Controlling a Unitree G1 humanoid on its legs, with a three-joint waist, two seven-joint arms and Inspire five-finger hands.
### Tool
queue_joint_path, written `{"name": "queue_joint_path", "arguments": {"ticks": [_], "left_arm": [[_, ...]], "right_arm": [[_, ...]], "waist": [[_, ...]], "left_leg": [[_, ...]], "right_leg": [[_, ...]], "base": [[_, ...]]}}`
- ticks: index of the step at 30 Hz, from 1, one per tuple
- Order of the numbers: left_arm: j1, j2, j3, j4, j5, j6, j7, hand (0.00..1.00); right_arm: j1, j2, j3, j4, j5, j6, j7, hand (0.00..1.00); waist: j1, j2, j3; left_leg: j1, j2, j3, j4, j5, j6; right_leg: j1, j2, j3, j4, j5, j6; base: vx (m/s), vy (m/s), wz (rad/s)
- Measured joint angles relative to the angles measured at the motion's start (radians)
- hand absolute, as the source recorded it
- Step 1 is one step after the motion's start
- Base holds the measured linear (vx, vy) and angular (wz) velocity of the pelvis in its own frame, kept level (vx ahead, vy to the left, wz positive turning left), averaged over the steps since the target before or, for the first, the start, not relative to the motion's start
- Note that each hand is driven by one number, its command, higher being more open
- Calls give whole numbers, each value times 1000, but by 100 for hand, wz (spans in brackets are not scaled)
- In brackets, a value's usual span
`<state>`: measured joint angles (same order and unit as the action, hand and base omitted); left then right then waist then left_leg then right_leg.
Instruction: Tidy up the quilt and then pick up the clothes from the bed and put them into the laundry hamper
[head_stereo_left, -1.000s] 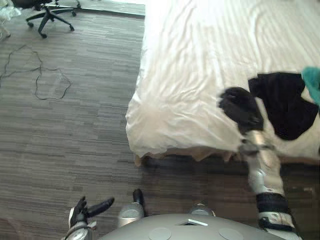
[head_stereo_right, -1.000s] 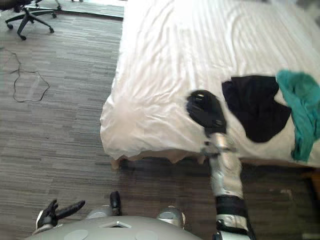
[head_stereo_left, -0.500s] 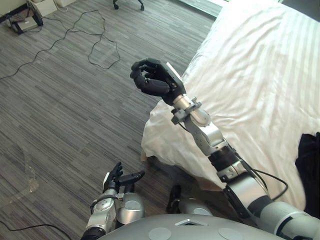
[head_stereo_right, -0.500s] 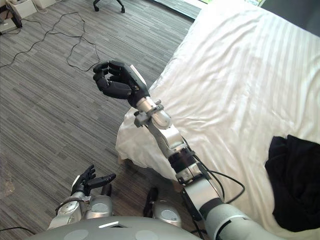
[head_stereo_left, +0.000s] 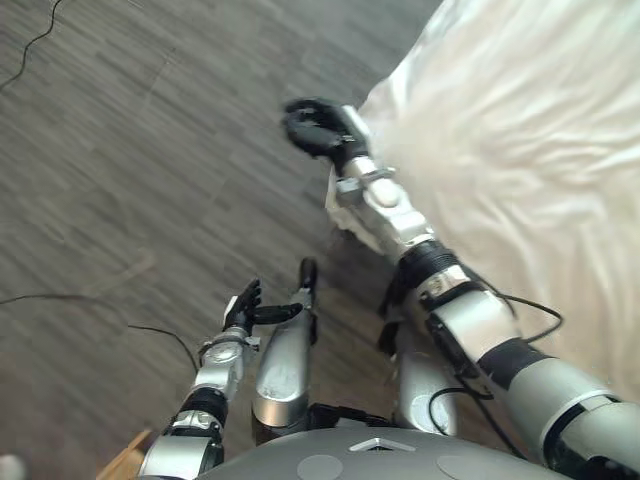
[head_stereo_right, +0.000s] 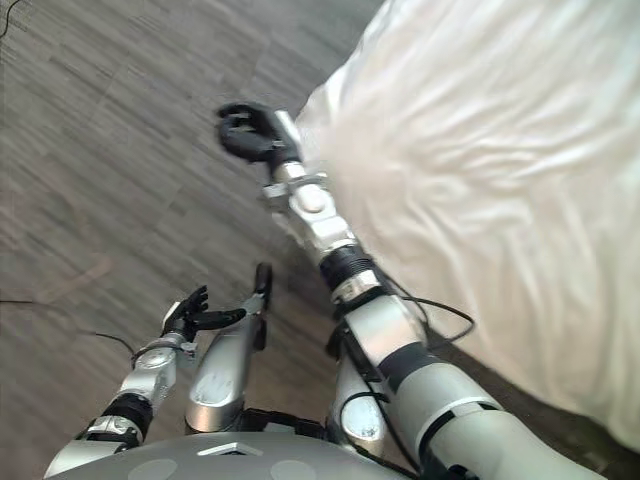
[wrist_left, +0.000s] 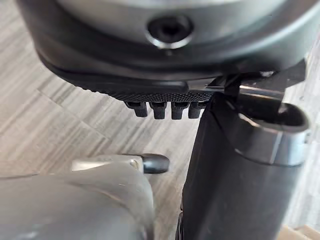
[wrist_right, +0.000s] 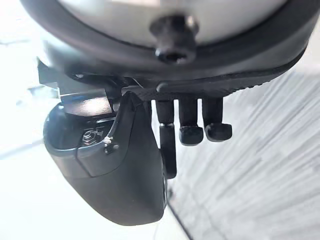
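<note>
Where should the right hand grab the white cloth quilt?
Grip the white cloth quilt at its draped corner beside the right hand, coming in from the floor side. The cloth hangs free over the bed's edge there, probably loose enough to pinch.

The quilt (head_stereo_left: 520, 130) at upper right is made of creased white cloth. The floor (head_stereo_left: 120, 150) is finished matt grey, streaked like woodgrain. The right hand (head_stereo_left: 315, 128) is cased in dark matt plastic.
</note>
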<state>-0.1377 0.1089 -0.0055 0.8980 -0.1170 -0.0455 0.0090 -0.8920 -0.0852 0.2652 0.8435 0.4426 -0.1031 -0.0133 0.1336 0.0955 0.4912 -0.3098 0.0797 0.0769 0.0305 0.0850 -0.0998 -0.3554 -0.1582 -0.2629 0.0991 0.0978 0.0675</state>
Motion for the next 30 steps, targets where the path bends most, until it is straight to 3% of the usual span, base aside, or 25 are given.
{"name": "queue_joint_path", "arguments": {"ticks": [3, 7, 10, 14, 16, 18, 19, 20, 21, 23, 26, 27, 30], "left_arm": [[-43, -5, -42, 37, -12, -1, 10, 100], [-152, -21, -83, 34, -39, 3, 16, 100], [-203, -21, -98, 11, -81, 10, 38, 100], [-209, 7, -97, 6, -126, 74, 57, 100], [-196, 8, -98, 2, -126, 108, 57, 100], [-159, 16, -120, -17, -126, 145, 58, 100], [-137, 27, -148, -25, -125, 168, 59, 100], [-132, 28, -153, -26, -126, 173, 59, 100], [-110, 30, -167, -23, -125, 186, 56, 100], [-74, 26, -202, -4, -125, 205, 51, 100], [15, -3, -286, 28, -126, 211, 45, 100], [42, -11, -307, 40, -126, 212, 37, 100], [70, -6, -314, 64, -126, 213, 10, 100]], "right_arm": [[69, 62, 33, -10, 4, -47, 33, 0], [146, 79, 13, 48, 7, -133, 88, 0], [203, 94, -10, 8, 63, -171, 211, 0], [442, 132, 0, -144, 96, -177, 389, 0], [586, 123, 18, -204, 96, -212, 440, 0], [768, 76, 51, -312, 95, -238, 461, 0], [838, 47, 66, -419, 94, -250, 459, 0], [846, 43, 69, -442, 95, -253, 458, 0], [860, 40, 85, -548, 117, -253, 452, 0], [860, 42, 126, -724, 174, -255, 439, 0], [831, 42, 199, -927, 256, -254, 450, 0], [809, 41, 214, -966, 281, -251, 456, 0], [770, 33, 214, -998, 321, -230, 450, 0]], "waist": [[-42, 1, 2], [-57, -10, 8], [-87, -21, 10], [-145, -76, 18], [-169, -95, 16], [-209, -132, -5], [-230, -162, -26], [-231, -168, -30], [-236, -191, -54], [-251, -188, -104], [-253, -144, -204], [-249, -124, -243], [-247, -107, -288]], "left_leg": [[5, -11, 30, -15, 4, 4], [-1, -25, 56, -21, 5, 8], [-2, -39, 79, -35, 7, 27], [38, -50, 137, -36, -16, 42], [78, -53, 153, -35, -34, 41], [138, -52, 175, -34, -57, 39], [170, -50, 195, -34, -70, 37], [177, -50, 202, -34, -73, 38], [202, -47, 230, -33, -87, 36], [231, -41, 256, -33, -103, 32], [295, -22, 275, -37, -125, 22], [316, -14, 274, -39, -129, 17], [359, -6, 255, -43, -129, 17]], "right_leg": [[-19, -11, 28, -1, 5, 6], [-28, -19, 51, -27, 26, 14], [-28, -21, 73, -63, 45, 28], [-10, -28, 122, -86, 63, 39], [23, -32, 133, -89, 63, 40], [83, -30, 136, -114, 64, 41], [113, -24, 151, -133, 67, 45], [118, -22, 157, -138, 68, 46], [139, -12, 178, -163, 71, 51], [160, -7, 195, -177, 71, 48], [209, 13, 213, -177, 58, 44], [229, 22, 207, -177, 57, 44], [282, 27, 176, -177, 56, 43]], "base": [[15, 58, -23], [1, 42, -12], [-5, 33, -13], [57, 32, -33], [120, 30, -38], [142, 15, -40], [90, -4, -38], [64, -24, -58], [30, -32, -56], [56, -38, -50], [103, -39, -26], [114, -46, -6], [58, -32, 19]]}}
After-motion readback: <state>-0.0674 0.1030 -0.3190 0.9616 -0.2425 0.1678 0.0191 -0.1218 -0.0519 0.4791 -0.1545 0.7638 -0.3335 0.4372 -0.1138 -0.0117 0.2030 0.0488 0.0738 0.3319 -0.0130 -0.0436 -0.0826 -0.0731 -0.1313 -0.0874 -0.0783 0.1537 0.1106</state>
